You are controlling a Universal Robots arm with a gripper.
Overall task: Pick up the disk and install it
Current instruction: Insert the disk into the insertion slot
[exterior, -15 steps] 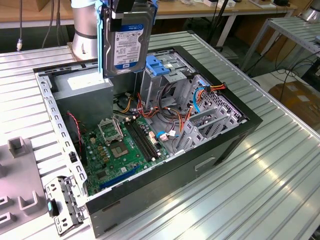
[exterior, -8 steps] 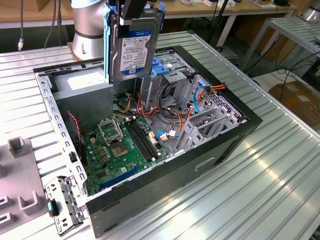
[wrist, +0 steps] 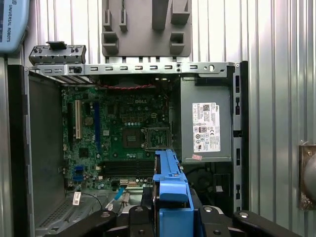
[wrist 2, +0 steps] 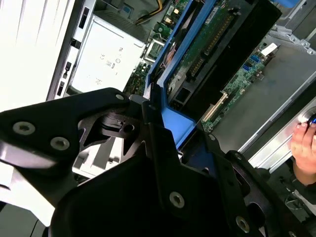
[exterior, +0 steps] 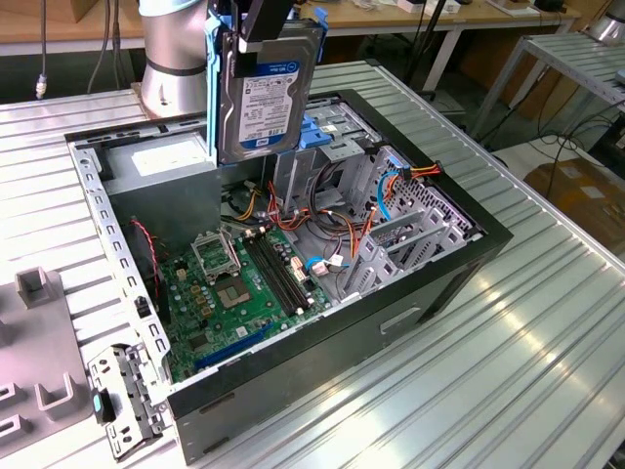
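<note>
Currently our gripper (exterior: 259, 32) pinches the disk (exterior: 269, 93) by its blue frame, edge-down, we judge to clear the computer case (exterior: 430, 293) beneath.

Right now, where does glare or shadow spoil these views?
Exterior view: bright streaks of glare on the ribbed table, computer case interior evenly lit. Second wrist view: the table washes out to white, the gripper holding the disk reads as a dark mass. First wrist view: even light on the motherboard.
</note>
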